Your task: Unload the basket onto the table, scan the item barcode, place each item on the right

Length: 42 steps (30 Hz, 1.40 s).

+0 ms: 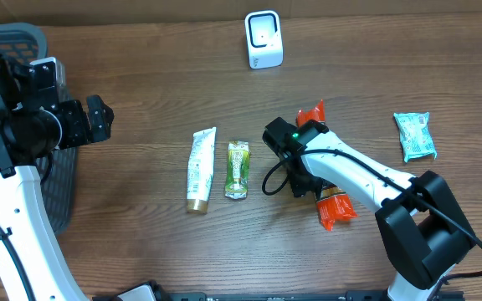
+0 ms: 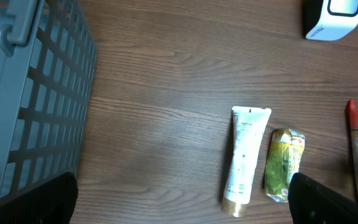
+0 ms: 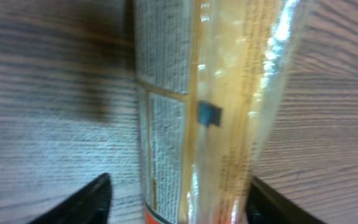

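The right gripper [image 1: 298,177] is hanging low over the orange snack packet [image 1: 336,209]. The packet is lying flat on the wooden table [image 1: 141,75], toward 4 o'clock from the table's middle, with its length running from 12 to 6 o'clock. In the right wrist view the fingers [image 3: 92,199] are standing apart on either side of the wrapper. The one at 7 o'clock is clear of it and the one at 5 o'clock is just beside its edge, so the jaws are spread and are not gripping.

The white barcode scanner [image 1: 264,39] is sitting at 12 o'clock. A white tube [image 1: 200,170] and a green packet [image 1: 238,170] are lying side by side at 9 o'clock from the right gripper. A teal packet [image 1: 414,135] is lying at 3 o'clock.

The left gripper [image 1: 97,117] is hovering at 9 o'clock beside the grey basket [image 1: 11,38], its jaws spread wide and holding nothing.
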Each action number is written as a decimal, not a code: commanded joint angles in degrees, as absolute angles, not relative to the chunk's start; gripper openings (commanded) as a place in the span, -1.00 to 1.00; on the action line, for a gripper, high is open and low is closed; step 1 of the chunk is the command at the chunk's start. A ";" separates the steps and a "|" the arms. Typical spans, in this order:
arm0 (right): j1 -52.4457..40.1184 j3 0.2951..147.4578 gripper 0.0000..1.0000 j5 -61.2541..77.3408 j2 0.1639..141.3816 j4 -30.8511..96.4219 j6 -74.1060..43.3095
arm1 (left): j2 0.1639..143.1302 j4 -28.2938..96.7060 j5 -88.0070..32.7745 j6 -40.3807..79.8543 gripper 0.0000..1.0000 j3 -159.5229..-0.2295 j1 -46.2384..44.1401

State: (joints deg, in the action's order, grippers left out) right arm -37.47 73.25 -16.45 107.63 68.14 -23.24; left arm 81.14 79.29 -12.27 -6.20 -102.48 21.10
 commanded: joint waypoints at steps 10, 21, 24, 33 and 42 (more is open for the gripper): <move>-28.58 85.27 0.70 -12.38 103.53 72.49 -16.88 | 81.32 79.26 -13.13 -7.09 0.99 -103.28 21.26; -9.52 78.78 0.82 20.95 103.15 67.72 1.91 | 81.32 79.26 -13.13 -7.07 0.99 -103.28 21.26; -6.24 75.02 0.82 27.59 103.20 65.14 6.59 | 81.32 79.26 -13.13 -7.07 0.99 -103.28 21.26; -5.56 59.55 0.74 36.14 103.20 48.93 10.15 | 81.32 79.26 -13.13 -7.07 0.99 -103.28 21.26; -5.56 58.87 -0.49 36.12 103.20 47.57 10.13 | 81.32 79.26 -13.13 -7.07 0.99 -103.28 21.26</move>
State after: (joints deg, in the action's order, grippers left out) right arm -5.34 59.02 34.30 104.42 47.94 9.45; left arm 81.14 79.29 -12.27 -6.22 -102.48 21.10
